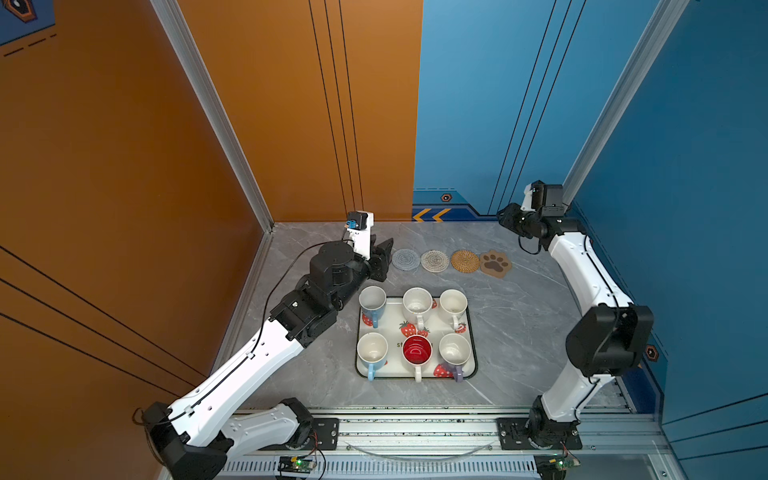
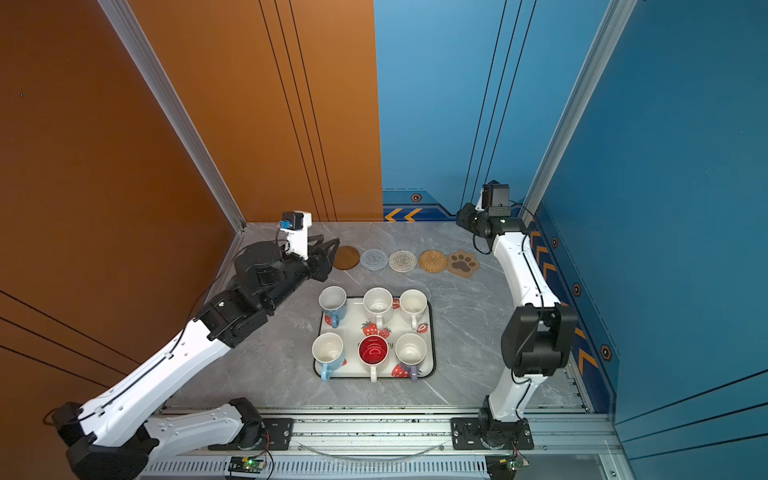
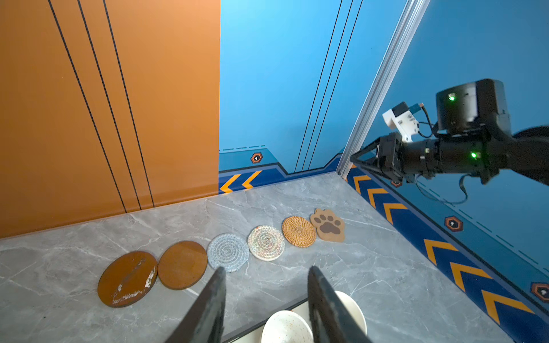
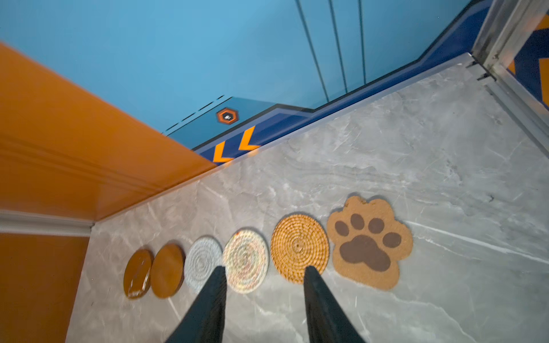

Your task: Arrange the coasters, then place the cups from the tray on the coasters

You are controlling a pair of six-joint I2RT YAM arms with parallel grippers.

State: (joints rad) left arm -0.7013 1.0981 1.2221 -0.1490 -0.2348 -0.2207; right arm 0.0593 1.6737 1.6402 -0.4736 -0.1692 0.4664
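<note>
Left gripper (image 1: 384, 254) hovers at about ten o'clock over the grey marble table (image 1: 523, 332). Its jaws are parted with nothing between them, just beside the left end of the coaster row.

Its wrist view shows all six coasters lying flat near the back wall, from eleven o'clock round to one o'clock. They are a scuffed brown disc (image 3: 127, 279), a plain brown disc (image 3: 182, 264), a grey woven round (image 3: 228, 252), a cream woven round (image 3: 266, 243), a tan woven round (image 3: 298, 231) and a paw-print mat (image 3: 328, 225). Each touches or sits just beside its neighbour. In both top views the left arm hides the scuffed disc.

At the table's centre, on the six o'clock side of the row, sits the strawberry tray (image 1: 436, 330) with six cups upright on it. The back row holds a back blue cup (image 1: 372, 301), a middle white cup (image 1: 417, 303) and an end white cup (image 1: 453, 303). The front row holds a front blue cup (image 1: 372, 351), a red-lined cup (image 1: 417, 349) and a lavender cup (image 1: 455, 351).

Right gripper (image 1: 505, 218) hangs at two o'clock by the back corner, raised off the table, its fingers spread and empty.
</note>
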